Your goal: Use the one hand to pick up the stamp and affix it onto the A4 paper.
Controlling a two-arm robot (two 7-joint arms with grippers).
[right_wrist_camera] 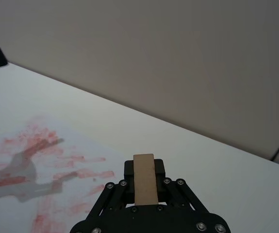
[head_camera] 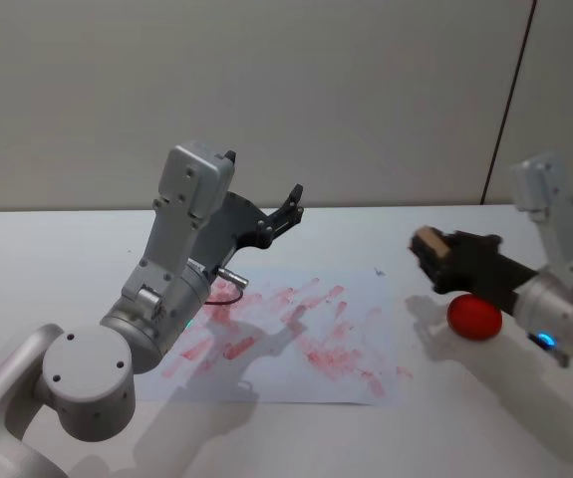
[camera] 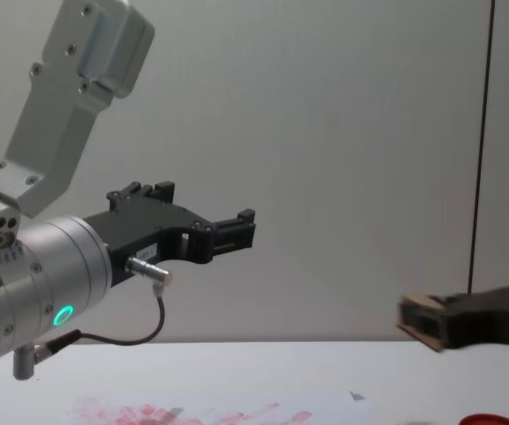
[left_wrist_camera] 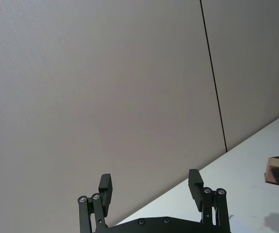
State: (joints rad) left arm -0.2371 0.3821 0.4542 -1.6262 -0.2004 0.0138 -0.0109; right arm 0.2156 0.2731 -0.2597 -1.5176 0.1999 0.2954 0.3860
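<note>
The small light-tan wooden stamp (head_camera: 427, 240) is clamped between the two black fingers of the right hand (head_camera: 433, 251), with one end poking out past the fingertips. In the right wrist view the stamp (right_wrist_camera: 144, 180) shows as a narrow block squeezed from both sides by the right hand (right_wrist_camera: 144, 167). It is held in the air, and the chest view shows the stamp (camera: 420, 320) well above the white bench (head_camera: 47, 259). It hangs beyond the right edge of the A4 paper (head_camera: 296, 339), a flat white sheet smeared with red-pink ink blotches, and not over it. A flat red round pad (head_camera: 474, 317) lies on the bench just below the right hand, apart from the paper. The left hand (head_camera: 263, 177), black and two-fingered on a silver wrist with a light-grey boxy arm, hangs raised above the bench on the paper's left side. Its fingers are spread wide, hold nothing, and point toward the pale wall (head_camera: 366, 80).
</note>
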